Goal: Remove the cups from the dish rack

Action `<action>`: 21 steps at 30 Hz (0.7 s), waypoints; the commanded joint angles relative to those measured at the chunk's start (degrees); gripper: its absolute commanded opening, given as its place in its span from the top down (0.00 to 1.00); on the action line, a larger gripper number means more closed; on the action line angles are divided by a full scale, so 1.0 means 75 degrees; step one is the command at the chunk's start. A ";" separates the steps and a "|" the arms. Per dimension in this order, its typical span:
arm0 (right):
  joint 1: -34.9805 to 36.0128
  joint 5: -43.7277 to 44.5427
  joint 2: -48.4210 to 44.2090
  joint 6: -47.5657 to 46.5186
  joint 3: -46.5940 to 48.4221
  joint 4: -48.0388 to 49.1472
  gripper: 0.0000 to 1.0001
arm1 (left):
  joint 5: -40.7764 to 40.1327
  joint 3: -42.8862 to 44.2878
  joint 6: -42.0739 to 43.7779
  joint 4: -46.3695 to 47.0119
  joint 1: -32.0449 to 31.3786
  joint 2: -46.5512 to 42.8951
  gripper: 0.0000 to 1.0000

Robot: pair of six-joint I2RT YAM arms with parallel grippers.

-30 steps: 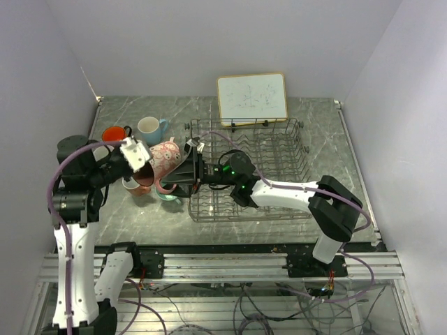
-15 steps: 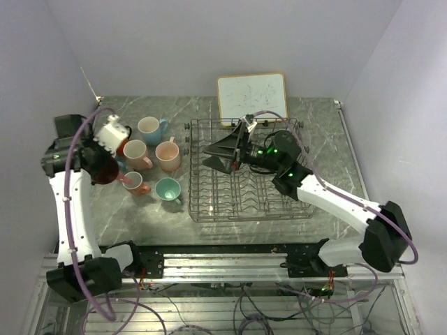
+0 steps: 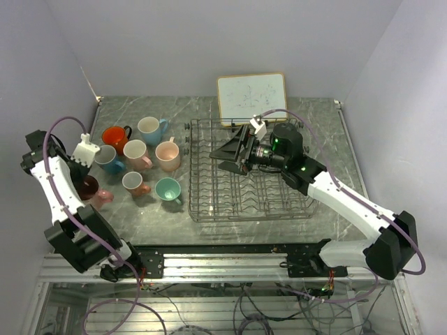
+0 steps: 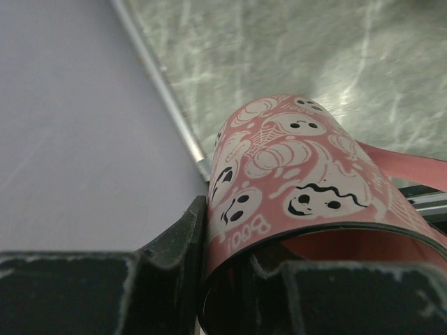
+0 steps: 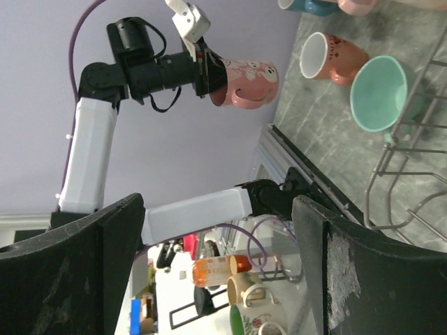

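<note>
Pink ceramic mug printed with white ghosts (image 4: pixel 293 167): tilted, held over the table's (image 3: pixel 174 112) left edge, toward the front-left corner.
Left gripper (image 4: pixel 223 258): nearly closed, pinching that mug's rim, one finger inside.
Right gripper (image 3: pixel 227 149): spread wide, holding nothing, above the grey wire dish rack (image 3: pixel 279 202).
Change: a second ago we saw both grippers meet at the rack's left side; the right has let go and drawn back, the left swung away.
Meaning: we judge the rack emptied; seven other mugs (image 3: pixel 136 150) stand left of it, so only this set-down remains.
</note>
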 commanded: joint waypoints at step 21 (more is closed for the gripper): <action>-0.0119 0.0907 -0.0794 -0.0892 0.0333 -0.1774 0.12 | 0.1008 -0.0985 -0.0885 0.2777 0.0036 0.1685 0.93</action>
